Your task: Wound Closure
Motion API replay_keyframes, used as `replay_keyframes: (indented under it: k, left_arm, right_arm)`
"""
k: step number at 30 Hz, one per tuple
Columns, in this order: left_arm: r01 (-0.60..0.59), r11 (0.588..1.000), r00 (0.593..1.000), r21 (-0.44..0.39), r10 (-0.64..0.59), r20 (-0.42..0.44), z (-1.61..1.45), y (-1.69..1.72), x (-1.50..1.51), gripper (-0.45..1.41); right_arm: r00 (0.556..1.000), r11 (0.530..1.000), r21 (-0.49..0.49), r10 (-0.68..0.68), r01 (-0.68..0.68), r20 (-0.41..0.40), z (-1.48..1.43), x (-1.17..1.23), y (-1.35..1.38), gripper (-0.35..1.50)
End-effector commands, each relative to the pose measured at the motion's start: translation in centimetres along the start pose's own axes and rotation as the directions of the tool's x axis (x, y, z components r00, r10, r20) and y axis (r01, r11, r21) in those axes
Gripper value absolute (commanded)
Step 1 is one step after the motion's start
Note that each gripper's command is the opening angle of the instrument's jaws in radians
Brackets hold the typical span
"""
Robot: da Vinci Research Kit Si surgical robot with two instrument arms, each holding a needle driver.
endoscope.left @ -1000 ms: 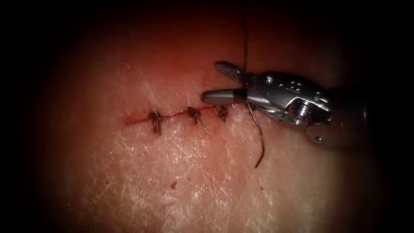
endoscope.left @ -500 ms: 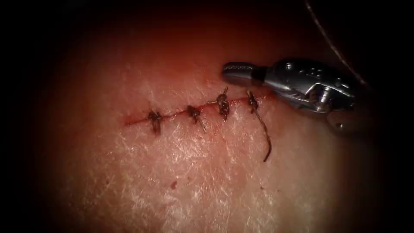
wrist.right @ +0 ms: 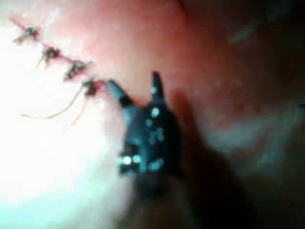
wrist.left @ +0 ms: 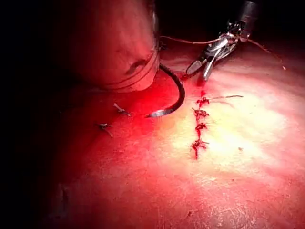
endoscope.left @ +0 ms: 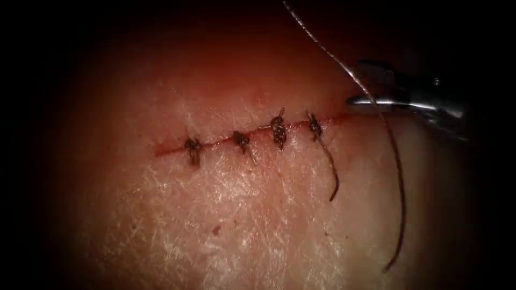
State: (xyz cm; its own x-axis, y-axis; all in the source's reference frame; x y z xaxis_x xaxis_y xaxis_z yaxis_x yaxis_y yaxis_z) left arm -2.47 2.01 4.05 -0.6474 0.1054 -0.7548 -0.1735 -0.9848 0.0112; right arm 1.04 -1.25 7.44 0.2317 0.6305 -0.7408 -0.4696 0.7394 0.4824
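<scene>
both jaws of right hand [wrist.right: 136,88] spread wide, empty, beside cut [endoscope.left: 215,144].

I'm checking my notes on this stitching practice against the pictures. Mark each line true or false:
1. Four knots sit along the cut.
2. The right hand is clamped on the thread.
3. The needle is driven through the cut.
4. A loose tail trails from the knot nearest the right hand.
1. True. Four knots sit in a row along the cut.
2. False. The right hand has its jaws apart and holds nothing; the long thread only passes in front of it.
3. False. The needle shows its whole curve, off to one side of the cut.
4. True. The tail runs from that knot across the tissue.
</scene>
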Motion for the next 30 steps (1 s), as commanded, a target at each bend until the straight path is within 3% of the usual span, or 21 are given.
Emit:
replay_keyframes:
  k: [1,3,8,15,18,24,27,30]
  left_arm:
    - [0.007,1.0,1.0,0.004,-0.007,-0.003,0.13,-0.02,-0.08,-0.45]
    - [0.03,1.0,1.0,0.007,-0.03,0.002,0.28,-0.06,-0.34,-0.45]
    - [0.06,0.997,0.998,0.055,-0.06,-0.008,0.63,-0.2,-0.72,-0.45]
    - [0.089,0.991,0.995,0.104,-0.084,-0.047,1.41,-0.16,-0.82,-0.45]
    - [0.096,0.993,0.995,0.07,-0.093,-0.036,1.66,0.24,-0.89,-0.45]
    - [0.158,0.987,0.987,0.011,-0.158,-0.034,2.06,0.51,-1.03,-0.45]
    - [0.261,0.965,0.964,-0.028,-0.262,-0.04,2.16,0.52,-1.03,0.64]
    - [0.333,0.941,0.941,-0.054,-0.336,-0.051,2.17,0.49,-0.99,1.09]
  right_arm:
    - [1.0,0.999,-0.05,0.006,-0.005,0.011,-0.24,-0.14,0.15,1.31]
    - [1.0,0.997,-0.081,0.011,-0.01,0.003,-0.56,-0.22,0.29,1.33]
    - [1.0,0.993,-0.115,0.02,-0.019,0.005,-0.84,-0.34,0.37,1.33]
    - [0.999,0.996,-0.08,0.037,-0.037,-0.005,-0.54,-0.36,0.17,1.33]
    - [0.999,0.997,-0.076,0.035,-0.036,-0.009,-0.42,-0.39,0.09,1.33]
    - [0.999,0.997,-0.066,0.035,-0.036,-0.016,-0.33,-0.4,0.01,1.33]
    - [0.999,0.997,-0.066,0.035,-0.036,-0.015,-0.34,-0.4,0.01,1.33]
    - [0.999,0.997,-0.063,0.035,-0.036,-0.012,-0.36,-0.4,0.02,1.33]
